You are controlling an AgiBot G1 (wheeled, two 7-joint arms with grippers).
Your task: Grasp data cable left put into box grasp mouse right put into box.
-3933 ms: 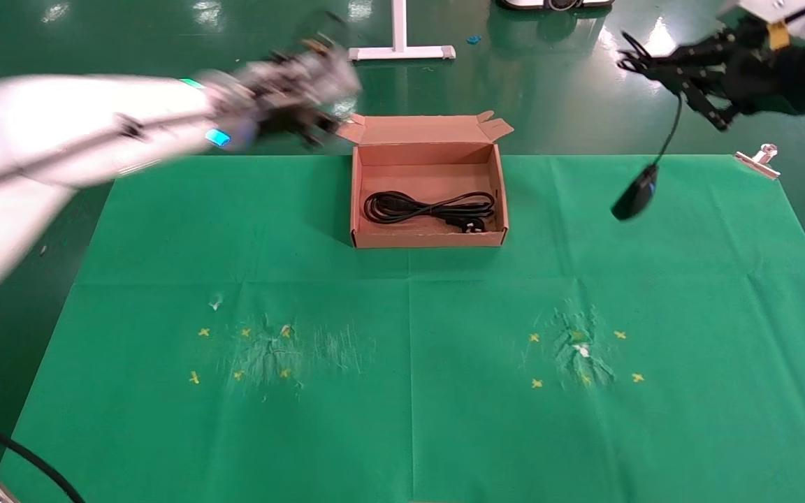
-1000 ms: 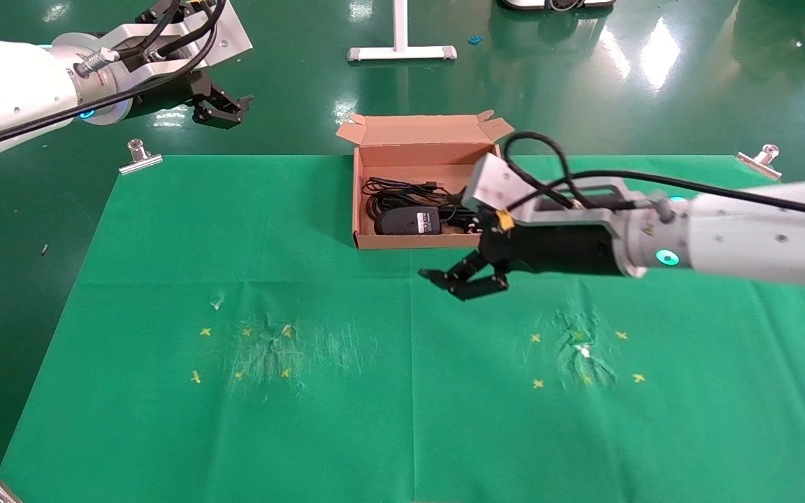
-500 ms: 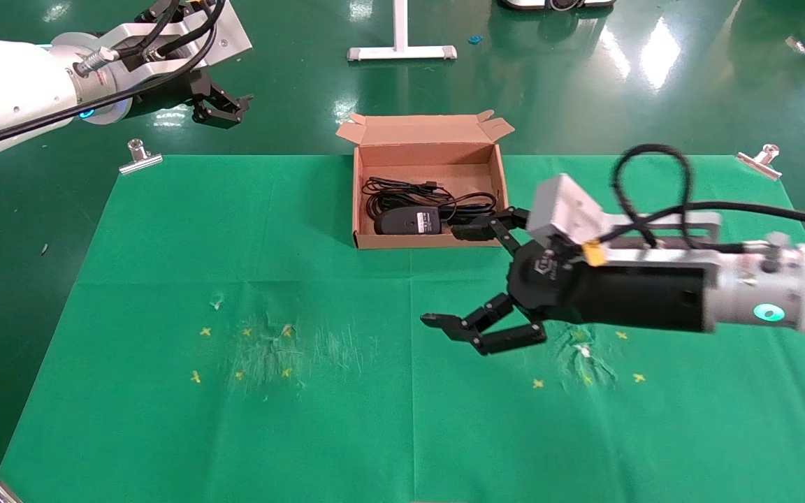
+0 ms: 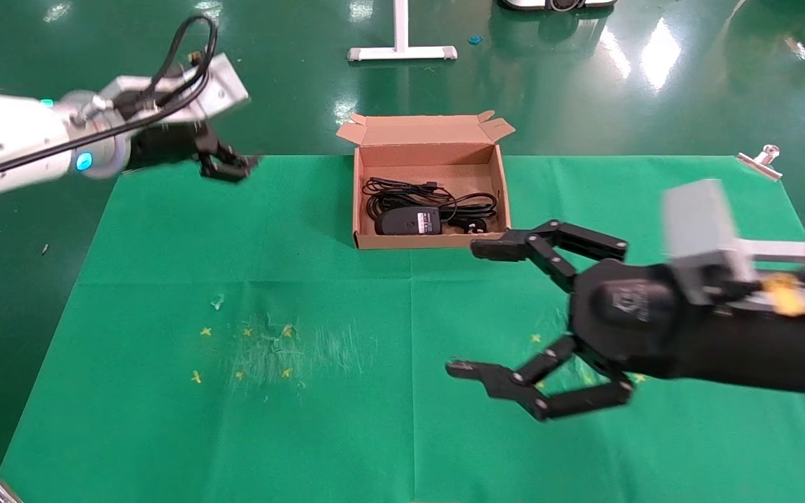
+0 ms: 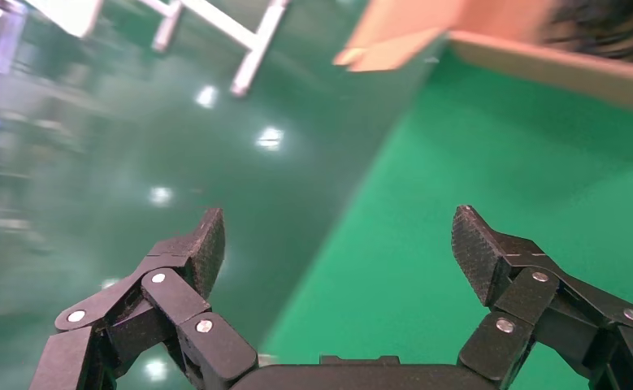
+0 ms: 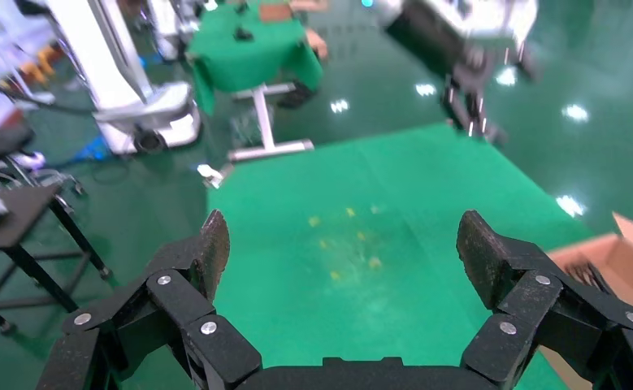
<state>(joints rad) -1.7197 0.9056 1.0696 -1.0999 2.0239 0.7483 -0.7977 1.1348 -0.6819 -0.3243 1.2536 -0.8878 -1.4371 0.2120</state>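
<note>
box [image 4: 428, 242]: brown cardboard, lid flap open & leaning back, sits at far middle of my tabletop [image 4: 165, 433], on the green cloth. Also seen in my left wrist view [image 5: 557, 69] & in my right wrist view [image 6: 622, 260].
data cable [image 4: 476, 204]: inside box, thick black loops lying flat on the floor of it, plug twd the right front corner.
mouse [image 4: 408, 221]: inside box too, near the front wall, left half, grey label patch facing up; lies on/against the cable loops. Thin cord bunched behind it, USB tip twd the back.
my right jaws [image 4: 469, 307]: wide open, holding nothing. Up over the tabletop, front-right of the box, apart from it; one fingertip near the box's right front corner in head view, other lower over the cloth. Right wrist view: both fingers [image 6: 203, 252] spread, only cloth & floor betw them.
my left jaws [image 4: 231, 166]: wide open per left wrist view, fingers [image 5: 203, 248] well spread, empty. Over far left edge of cloth, well left of the box.
cloth marks: small yellow crosses [image 4: 203, 332] + scuffed patches, left & right front areas.
clip [image 4: 759, 159]: metal, at far right corner of cloth.
floor [image 4: 584, 84]: glossy green, white stand foot [image 4: 401, 52] behind the box.
</note>
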